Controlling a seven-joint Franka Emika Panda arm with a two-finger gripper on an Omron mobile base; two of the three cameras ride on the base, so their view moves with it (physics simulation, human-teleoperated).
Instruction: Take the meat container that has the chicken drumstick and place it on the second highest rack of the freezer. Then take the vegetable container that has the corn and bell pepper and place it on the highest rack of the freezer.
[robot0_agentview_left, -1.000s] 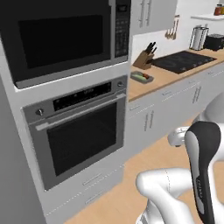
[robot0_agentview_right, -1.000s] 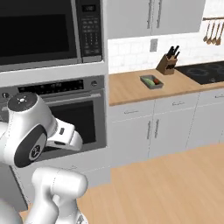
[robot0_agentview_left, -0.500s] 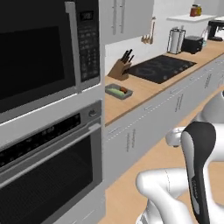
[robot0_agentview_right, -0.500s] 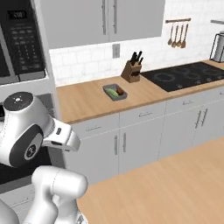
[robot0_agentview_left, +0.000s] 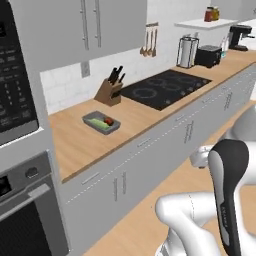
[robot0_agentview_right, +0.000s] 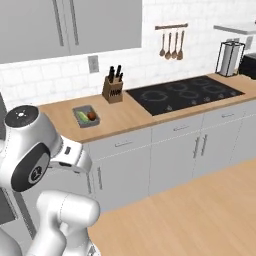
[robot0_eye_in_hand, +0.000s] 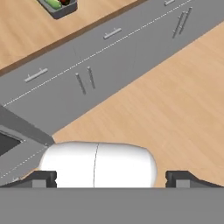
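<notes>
Fingers (robot0_eye_in_hand: 111, 177) spread, empty; vegetable container (robot0_agentview_left: 101, 122) near counter (robot0_agentview_left: 80, 142) edge.

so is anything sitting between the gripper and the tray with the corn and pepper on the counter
Nothing visible does. The open gripper hangs over bare floor in front of the cabinets, and the vegetable container sits alone on the counter, with the knife block behind it, off the approach.
</notes>
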